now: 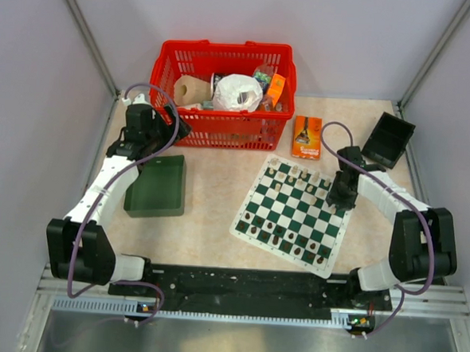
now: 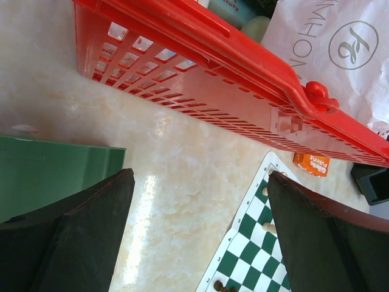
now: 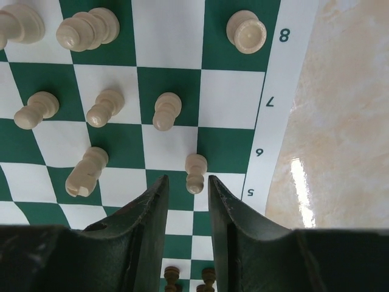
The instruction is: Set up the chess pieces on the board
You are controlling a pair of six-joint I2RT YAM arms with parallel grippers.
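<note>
The green-and-white board [image 1: 293, 211] lies right of centre, with cream chess pieces [image 1: 303, 178] along its far rows and dark pieces [image 1: 283, 236] along its near rows. My right gripper [image 1: 341, 200] hangs over the board's far right part. In the right wrist view it [image 3: 186, 178] is narrowly open, its tips either side of a cream pawn [image 3: 196, 171] near the 5 mark, not touching it. Other cream pieces [image 3: 100, 108] stand on the board [image 3: 170, 79] beyond. My left gripper [image 1: 174, 128] is wide open [image 2: 200, 175] and empty over bare table; the board's corner [image 2: 249, 243] shows there.
A red basket [image 1: 223, 103] full of items stands at the back and also shows in the left wrist view [image 2: 213, 91]. A dark green tray [image 1: 158, 186] lies left of the board. An orange box [image 1: 307, 137] and a black tray [image 1: 389, 139] sit behind the board.
</note>
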